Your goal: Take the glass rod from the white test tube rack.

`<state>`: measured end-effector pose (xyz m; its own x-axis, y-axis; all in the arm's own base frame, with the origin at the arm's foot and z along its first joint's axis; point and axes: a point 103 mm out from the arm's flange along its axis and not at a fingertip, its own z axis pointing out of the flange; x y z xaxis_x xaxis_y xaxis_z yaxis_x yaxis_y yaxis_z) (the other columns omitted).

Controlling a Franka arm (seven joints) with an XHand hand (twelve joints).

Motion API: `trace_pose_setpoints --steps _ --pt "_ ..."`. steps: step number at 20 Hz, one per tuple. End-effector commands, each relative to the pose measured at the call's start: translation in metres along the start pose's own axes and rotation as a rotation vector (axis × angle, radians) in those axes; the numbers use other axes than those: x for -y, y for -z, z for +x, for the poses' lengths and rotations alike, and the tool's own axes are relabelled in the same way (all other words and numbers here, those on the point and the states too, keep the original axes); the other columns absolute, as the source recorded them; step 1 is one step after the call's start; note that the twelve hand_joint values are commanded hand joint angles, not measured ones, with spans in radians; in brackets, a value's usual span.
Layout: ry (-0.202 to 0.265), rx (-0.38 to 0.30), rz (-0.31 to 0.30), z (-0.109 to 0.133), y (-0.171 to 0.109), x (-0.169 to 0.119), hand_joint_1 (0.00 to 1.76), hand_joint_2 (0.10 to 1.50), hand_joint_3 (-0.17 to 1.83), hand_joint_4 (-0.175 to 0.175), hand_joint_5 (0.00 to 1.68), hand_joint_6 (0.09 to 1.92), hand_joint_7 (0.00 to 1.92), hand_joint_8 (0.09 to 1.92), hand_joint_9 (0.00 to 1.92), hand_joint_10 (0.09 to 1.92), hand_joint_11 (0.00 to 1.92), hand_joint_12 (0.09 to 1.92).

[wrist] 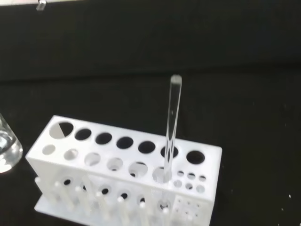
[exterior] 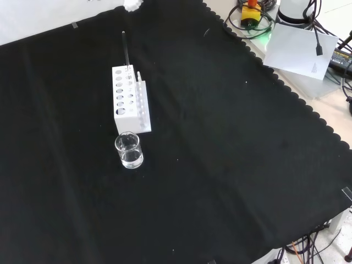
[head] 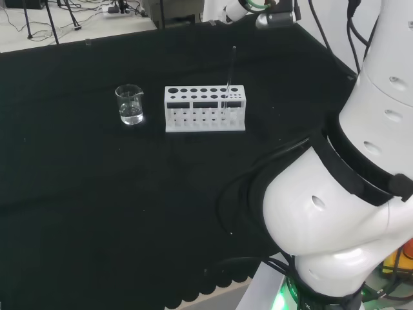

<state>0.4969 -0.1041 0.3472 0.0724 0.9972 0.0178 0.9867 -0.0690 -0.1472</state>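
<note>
A white test tube rack (head: 203,120) stands on the black cloth, left of centre in the front view (exterior: 124,110). A clear glass rod (head: 230,81) stands upright in a hole near the rack's right end in the head view, rising well above it. In the front view the rod (exterior: 126,50) is at the rack's far end. The wrist view looks down on the rod (wrist: 172,123) and the rack (wrist: 117,160) from close by. A white part of the hand (head: 242,9) shows at the head view's top edge, above the rod and apart from it (exterior: 132,4).
A small glass beaker (head: 130,104) with some clear liquid stands just left of the rack in the head view, nearer the camera in the front view (exterior: 128,150). The cloth's scalloped edge (exterior: 286,82) runs along the right of the front view, with cables beyond.
</note>
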Motion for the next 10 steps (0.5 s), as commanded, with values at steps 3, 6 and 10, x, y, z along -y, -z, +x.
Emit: trace_pose_setpoints --steps 3,6,10 --pt "0.0 0.012 0.032 0.0 -0.023 0.0 0.59 0.92 0.56 -0.16 0.29 0.09 0.37 0.91 0.55 0.86 0.22 1.41" --pt "-0.005 -0.005 0.043 -0.003 -0.028 0.003 0.59 0.93 0.55 -0.162 0.31 0.09 0.41 0.89 0.62 0.84 0.24 1.41" --pt "-0.006 0.006 0.054 -0.002 -0.037 0.004 0.59 0.93 0.55 -0.165 0.34 0.09 0.47 0.89 0.69 0.82 0.25 1.4"
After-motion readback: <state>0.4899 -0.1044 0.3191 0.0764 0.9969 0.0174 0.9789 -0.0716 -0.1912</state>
